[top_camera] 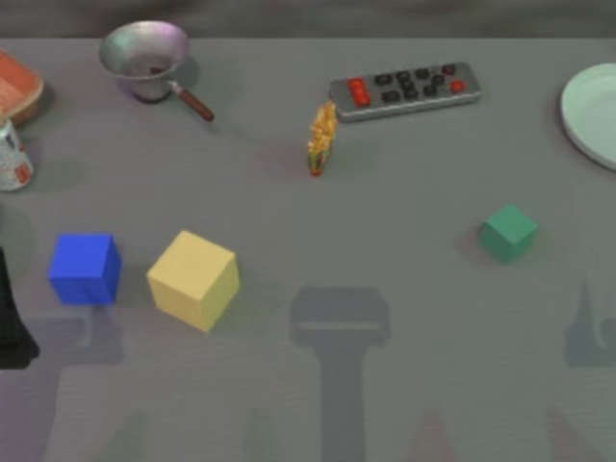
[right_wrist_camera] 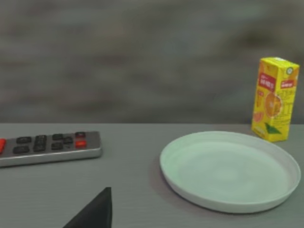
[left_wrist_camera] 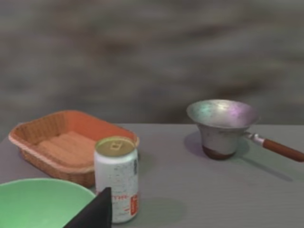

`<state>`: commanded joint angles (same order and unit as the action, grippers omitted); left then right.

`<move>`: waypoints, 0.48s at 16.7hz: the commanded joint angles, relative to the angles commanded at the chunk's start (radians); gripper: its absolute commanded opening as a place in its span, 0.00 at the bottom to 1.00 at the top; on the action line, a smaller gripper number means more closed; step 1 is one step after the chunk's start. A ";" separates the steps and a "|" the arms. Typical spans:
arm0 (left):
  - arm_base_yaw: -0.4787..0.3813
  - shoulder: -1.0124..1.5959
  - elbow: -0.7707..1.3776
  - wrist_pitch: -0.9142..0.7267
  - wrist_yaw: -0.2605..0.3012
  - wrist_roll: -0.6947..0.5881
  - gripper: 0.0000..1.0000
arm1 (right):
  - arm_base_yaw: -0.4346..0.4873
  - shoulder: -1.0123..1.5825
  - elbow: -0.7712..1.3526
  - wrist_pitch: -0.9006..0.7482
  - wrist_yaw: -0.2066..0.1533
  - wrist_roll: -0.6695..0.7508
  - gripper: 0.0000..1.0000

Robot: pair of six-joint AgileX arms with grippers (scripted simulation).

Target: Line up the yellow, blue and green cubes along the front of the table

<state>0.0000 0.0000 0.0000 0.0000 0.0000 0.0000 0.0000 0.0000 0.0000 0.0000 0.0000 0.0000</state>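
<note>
Cubes are sitting unevenly: I am seeing blue cube [top_camera: 85,269] and yellow cube [top_camera: 193,279] nearest my left gripper [top_camera: 13,318], green cube [top_camera: 507,232] nearer my right arm; finger state I cannot tell.

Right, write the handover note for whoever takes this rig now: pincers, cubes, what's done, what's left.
Left arm: parked at the table's left edge, holding nothing as far as can be seen; pincer state cannot be told.
Right arm: not in the top view; only a dark tip shows in its wrist view.
Blue cube sits at the left, yellow cube just to its right, a small gap between them. Green cube sits alone at the right, slightly farther back.
Done: nothing obviously placed; no cube is gripped.
Left: bring all three forward into one row along the front edge of the table.
</note>
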 joint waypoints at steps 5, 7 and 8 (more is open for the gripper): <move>0.000 0.000 0.000 0.000 0.000 0.000 1.00 | 0.013 0.062 0.062 -0.042 -0.002 -0.014 1.00; 0.000 0.000 0.000 0.000 0.000 0.000 1.00 | 0.028 0.156 0.155 -0.102 -0.003 -0.033 1.00; 0.000 0.000 0.000 0.000 0.000 0.000 1.00 | 0.038 0.219 0.217 -0.141 -0.002 -0.046 1.00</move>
<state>0.0000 0.0000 0.0000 0.0000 0.0000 0.0000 0.0378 0.2193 0.2171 -0.1413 -0.0024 -0.0459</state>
